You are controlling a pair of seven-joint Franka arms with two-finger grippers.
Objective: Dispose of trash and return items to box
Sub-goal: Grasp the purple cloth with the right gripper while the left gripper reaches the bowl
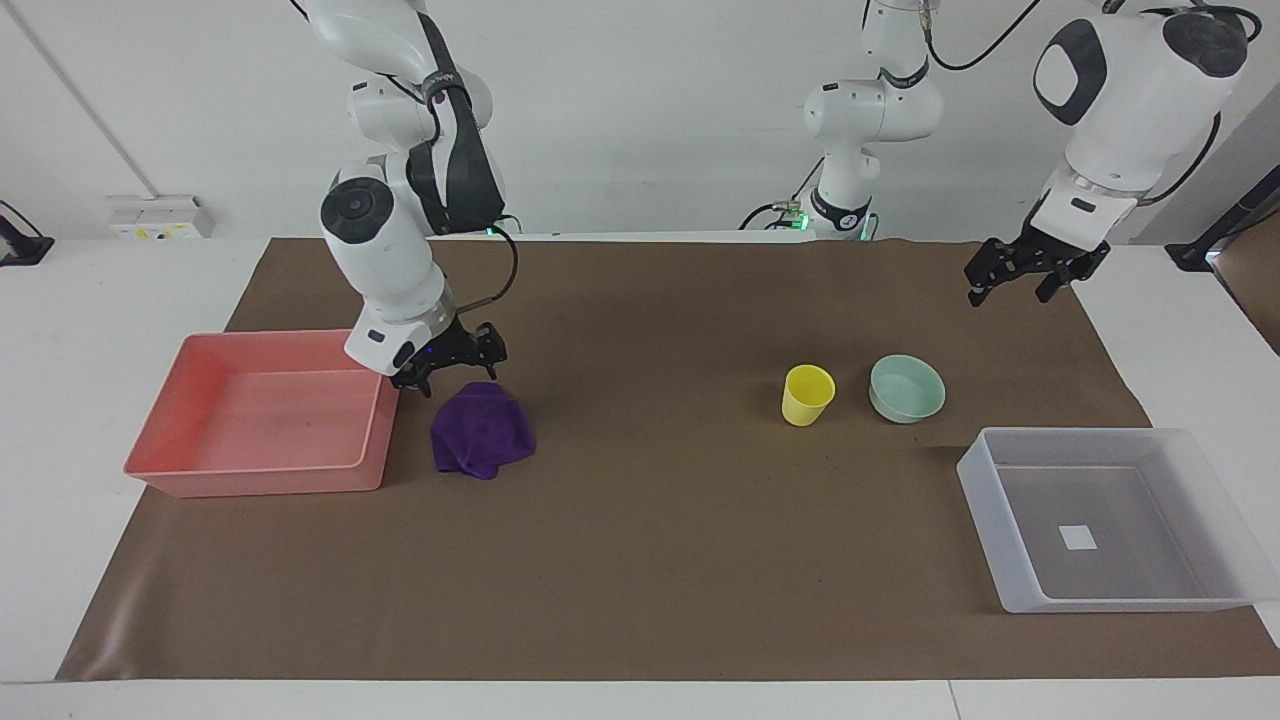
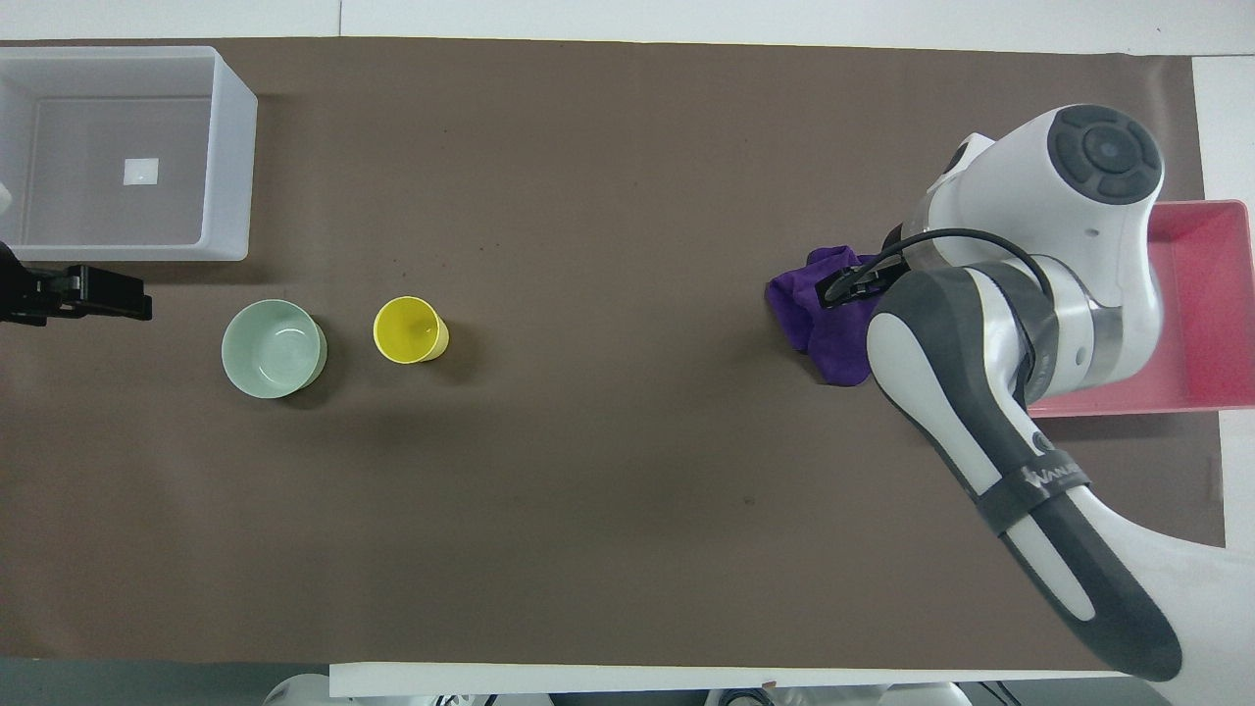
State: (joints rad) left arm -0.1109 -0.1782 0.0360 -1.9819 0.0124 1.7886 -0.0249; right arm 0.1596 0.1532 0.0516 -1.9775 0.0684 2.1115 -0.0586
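From across the desk we see the right hand (image 1: 450, 362) spread just above the crumpled purple cloth (image 1: 484, 442); overhead, its fingers show over the cloth. The left hand (image 1: 1027, 270), spread, hangs near the middle of the desk's short end.

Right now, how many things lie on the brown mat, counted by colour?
Pink: 1, the pink bin
Purple: 1, the purple cloth
Yellow: 1, the yellow cup
Mint green: 1, the mint-green bowl
Whitish: 1, the translucent box
Total: 5
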